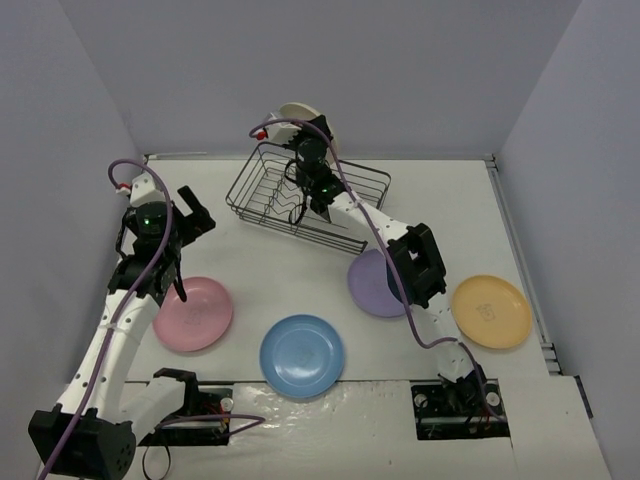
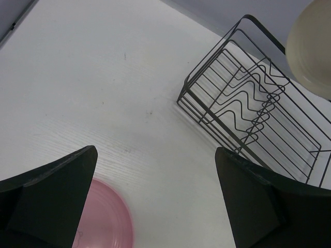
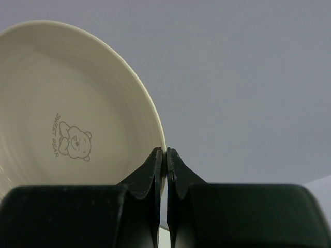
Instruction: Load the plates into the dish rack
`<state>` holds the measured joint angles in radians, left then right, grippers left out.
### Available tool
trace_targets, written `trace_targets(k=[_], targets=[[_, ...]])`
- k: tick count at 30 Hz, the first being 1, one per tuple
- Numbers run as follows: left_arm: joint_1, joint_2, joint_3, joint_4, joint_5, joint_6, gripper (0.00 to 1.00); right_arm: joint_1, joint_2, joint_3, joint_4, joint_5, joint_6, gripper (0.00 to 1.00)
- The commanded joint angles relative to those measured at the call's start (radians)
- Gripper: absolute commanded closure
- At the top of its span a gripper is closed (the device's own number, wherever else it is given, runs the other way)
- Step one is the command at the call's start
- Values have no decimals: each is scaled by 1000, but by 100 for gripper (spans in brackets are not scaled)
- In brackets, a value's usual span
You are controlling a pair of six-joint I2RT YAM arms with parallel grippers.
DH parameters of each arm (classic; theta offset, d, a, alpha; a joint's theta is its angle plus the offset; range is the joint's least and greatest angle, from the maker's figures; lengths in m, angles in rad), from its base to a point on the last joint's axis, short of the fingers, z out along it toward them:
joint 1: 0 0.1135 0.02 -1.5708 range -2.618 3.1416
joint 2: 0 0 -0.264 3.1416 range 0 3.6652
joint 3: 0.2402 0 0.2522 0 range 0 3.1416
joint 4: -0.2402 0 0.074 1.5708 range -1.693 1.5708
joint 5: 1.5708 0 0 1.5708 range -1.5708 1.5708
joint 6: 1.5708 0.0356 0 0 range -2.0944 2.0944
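Note:
My right gripper is shut on the rim of the cream plate, holding it on edge above the far end of the dish rack. In the right wrist view the cream plate fills the left and the gripper pinches its rim. My left gripper is open and empty, above the table between the rack and the pink plate. In the left wrist view the gripper is open, with the pink plate, the rack and the cream plate in sight. The blue plate, lilac plate and orange-yellow plate lie flat.
The dish rack sits slantwise at the back of the white table, near the rear wall. Grey walls close in on the left, back and right. The right arm stretches over the lilac plate.

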<state>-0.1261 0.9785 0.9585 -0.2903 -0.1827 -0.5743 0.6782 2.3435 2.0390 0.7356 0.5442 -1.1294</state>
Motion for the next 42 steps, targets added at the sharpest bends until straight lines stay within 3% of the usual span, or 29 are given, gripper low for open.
trace_targets(k=[1, 33, 42], targets=[[11, -13, 5, 79, 6, 28, 3, -11, -29, 71, 184, -55, -50, 100], [34, 8, -23, 105, 25, 44, 3, -71, 16, -13, 39, -290, 28, 100], [41, 15, -26, 107, 31, 36, 3, -72, 32, -66, 88, -325, 30, 100]])
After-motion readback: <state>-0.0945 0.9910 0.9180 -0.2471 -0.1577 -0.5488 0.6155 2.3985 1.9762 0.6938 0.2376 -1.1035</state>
